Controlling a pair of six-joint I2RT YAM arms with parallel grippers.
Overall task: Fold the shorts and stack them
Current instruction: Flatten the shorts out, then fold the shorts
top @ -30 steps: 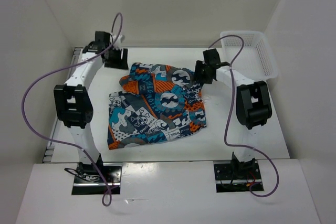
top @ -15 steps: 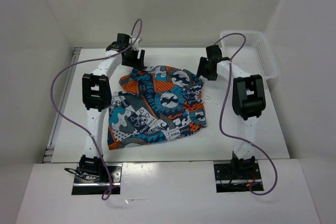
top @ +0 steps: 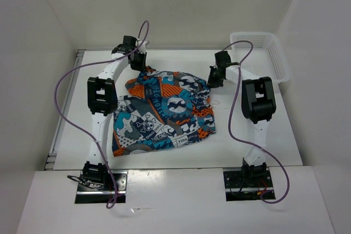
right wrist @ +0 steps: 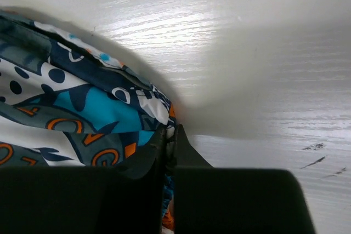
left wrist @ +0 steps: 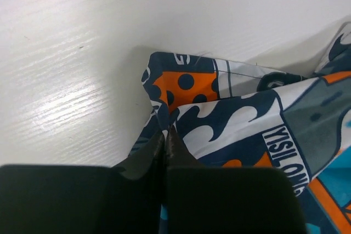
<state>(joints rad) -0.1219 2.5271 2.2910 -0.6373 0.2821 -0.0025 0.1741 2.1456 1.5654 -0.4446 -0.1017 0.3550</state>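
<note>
The shorts (top: 164, 110) lie crumpled in the middle of the table (top: 263, 135), a little nearer its far edge, and the main heap sits where it did a second ago. What has changed is at the arms. The left gripper (top: 138, 65), which then hung off the cloth toward the table's far left corner, has swung in to the shorts' far left corner. In the left wrist view its two black fingers (left wrist: 145, 157) are pressed together with a fold of the printed hem caught between their tips. The rest of the cloth spreads away to the right of them over bare white table.

The right gripper (top: 215, 78) has shifted only slightly, staying at the shorts' far right corner, and has likewise gone from spread to clenched. In the right wrist view the fingers (right wrist: 186, 149) pinch the rolled edge of the cloth. The fabric bulges out to their left, and bare table lies ahead and to the right.

A white mesh basket (top: 263, 53) stands at the table's far right corner, apart from the shorts.
</note>
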